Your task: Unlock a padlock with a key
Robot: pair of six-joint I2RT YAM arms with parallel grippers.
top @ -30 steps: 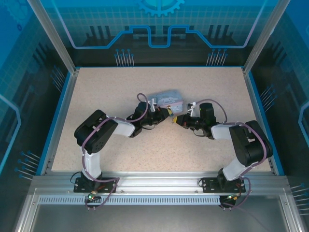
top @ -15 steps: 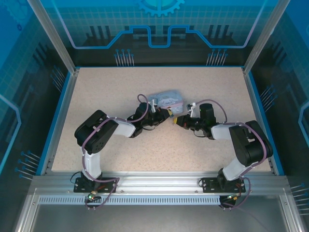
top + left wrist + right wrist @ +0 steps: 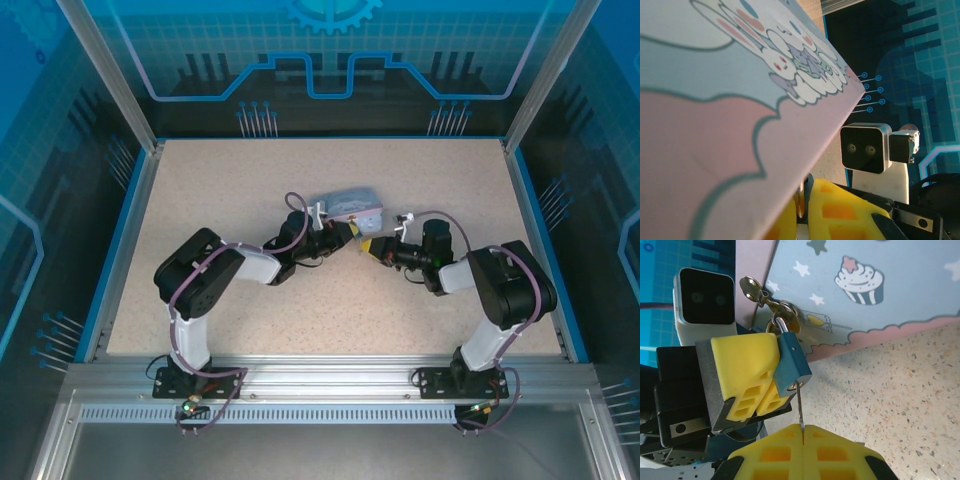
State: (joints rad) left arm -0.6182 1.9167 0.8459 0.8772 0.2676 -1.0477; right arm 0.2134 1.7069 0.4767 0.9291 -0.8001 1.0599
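Padlock (image 3: 790,365) — one, key (image 3: 800,406) — one, one tin (image 3: 890,300)

The key (image 3: 800,407) is pinched between the right gripper's (image 3: 803,430) 2 closed yellow fingers, its tip set into the padlock (image 3: 791,365), which is held by the left gripper (image 3: 771,385) at the tin (image 3: 890,320).

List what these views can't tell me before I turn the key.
Key head: right wrist view, buried between the pads of the right pincer; just the shaft shows.
Key tip depth: same view, inside the padlock body.
Shackle, latched or free: same view, overlapped by the hasp ring on the tin.
Keyhole, left wrist view: blocked by the tin's wall.
Padlock and key, top view: too small to read.
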